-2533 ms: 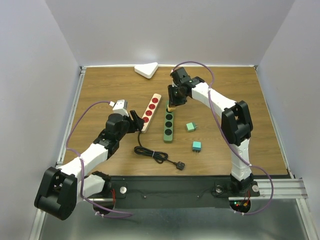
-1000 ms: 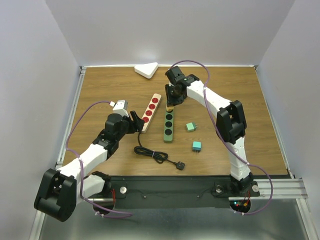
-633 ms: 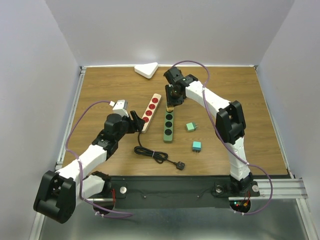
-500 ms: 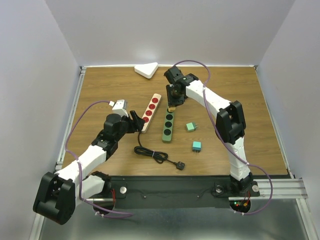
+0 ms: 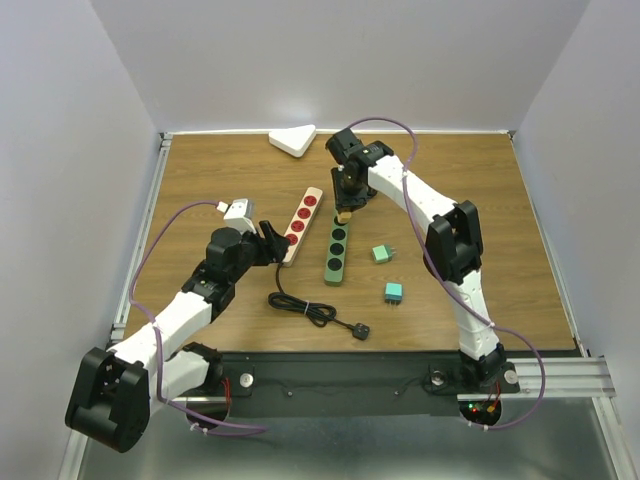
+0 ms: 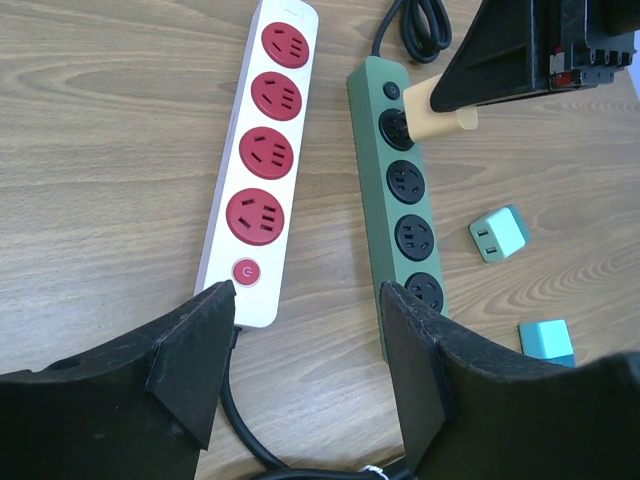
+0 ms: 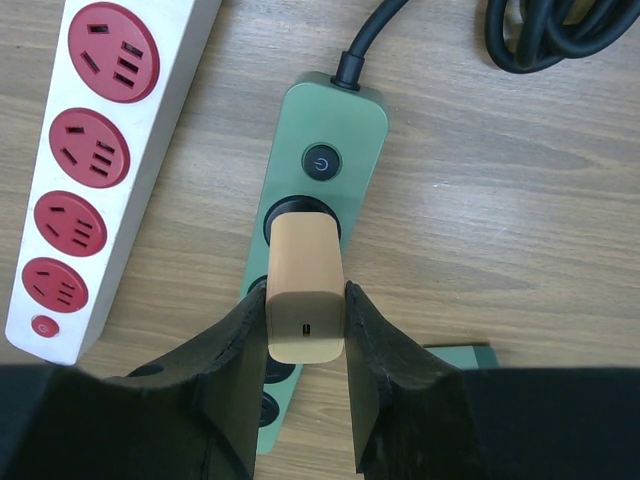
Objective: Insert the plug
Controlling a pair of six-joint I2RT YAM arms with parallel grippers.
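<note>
In the right wrist view, the right fingers [image 7: 235, 370] are clamped on the tan plug [image 7: 305, 300], one finger on each of its long sides, low in the middle of the frame. The plug's far end sits on the first socket of the green power strip [image 7: 335, 130], just below the strip's round switch. Whether its prongs are inside the socket cannot be told.

In the top view the plug [image 5: 343, 212] is at the upper end of the green strip [image 5: 336, 250], near the centre of the table [image 5: 200, 180]. The white strip with red sockets [image 5: 300, 225] lies just left of it.

In the left wrist view, the left fingers [image 6: 190, 350] stand apart at the bottom of the frame, holding nothing. The switch end of the white strip [image 6: 262, 160] lies just above the gap between them, and the plug [image 6: 440, 100] is well away at the upper right.

Two teal adapters [image 5: 381, 254] [image 5: 394, 292] lie right of the green strip.
</note>
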